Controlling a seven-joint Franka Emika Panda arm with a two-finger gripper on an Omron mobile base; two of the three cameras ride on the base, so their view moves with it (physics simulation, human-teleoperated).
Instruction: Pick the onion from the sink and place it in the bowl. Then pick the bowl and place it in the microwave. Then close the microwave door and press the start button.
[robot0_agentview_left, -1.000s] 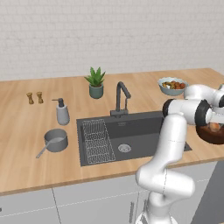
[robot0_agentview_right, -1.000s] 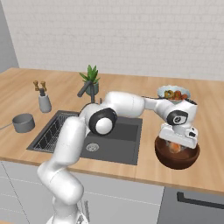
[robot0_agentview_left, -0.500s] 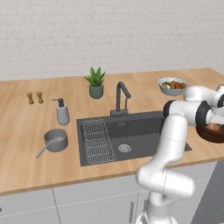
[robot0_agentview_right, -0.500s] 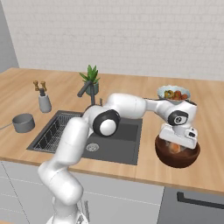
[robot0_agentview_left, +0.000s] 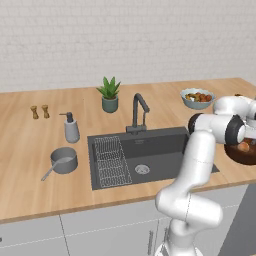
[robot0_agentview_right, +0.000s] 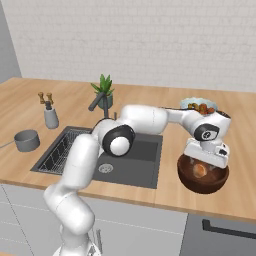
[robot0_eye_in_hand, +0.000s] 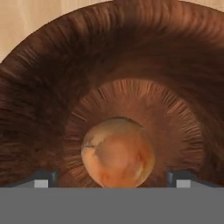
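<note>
We see the onion (robot0_eye_in_hand: 117, 152), a small smooth ball mottled orange and brown with a paler patch, lying on the flat bottom of the bowl (robot0_eye_in_hand: 52, 96). The bowl is round and deep, dark reddish-brown, with fine radiating streaks like wood grain running up its walls. It stands on the pale wooden surface (robot0_agentview_right: 150, 100) near the front edge, to the right of the sink (robot0_agentview_left: 165, 150).

In the hand view the tool (robot0_eye_in_hand: 113, 178) has its two small dark tips spread wide, one on each side of the onion and apart from it, so it grips nothing. In the right base view the white hand sits just above the bowl's rim, pointing down into it.

The sink is a rectangular dark-grey recessed basin with a round steel drain (robot0_agentview_left: 142, 169), a wire rack (robot0_agentview_left: 111, 159) of thin bars in its left part, and a black arched faucet (robot0_agentview_left: 138, 112) at its back edge.

Toward the back right of the surface stands a grey-blue bowl of colourful food (robot0_agentview_left: 197, 97). Behind the sink is a spiky green plant in a grey pot (robot0_agentview_left: 110, 94). Left of the sink are a grey soap dispenser (robot0_agentview_left: 71, 128), a small grey metal pan with a handle (robot0_agentview_left: 62, 161), and two little brown shakers (robot0_agentview_left: 39, 111) farther back.
</note>
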